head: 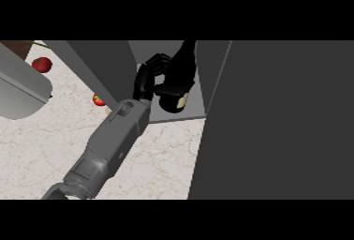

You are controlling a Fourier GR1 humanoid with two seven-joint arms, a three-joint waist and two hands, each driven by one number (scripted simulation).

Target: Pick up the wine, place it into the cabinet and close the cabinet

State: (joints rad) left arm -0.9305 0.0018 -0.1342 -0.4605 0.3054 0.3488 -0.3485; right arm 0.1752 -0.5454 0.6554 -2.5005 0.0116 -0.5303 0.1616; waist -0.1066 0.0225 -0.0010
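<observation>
- We see the dark glass wine bottle [181,70] inside the cabinet opening. It appears nearly black, with a pale cream label low on its body, close to the base.
- The bottle's base sits at or just above the cabinet's grey floor panel, and its neck runs up toward the top of the view. We cannot tell if it rests on the floor panel.
- The tall dark grey cabinet [283,122] fills the right side of the view. Its compartment is open, showing lighter grey inner walls and the floor panel.
- The bottle is toward the compartment's right side, close to the right wall.
</observation>
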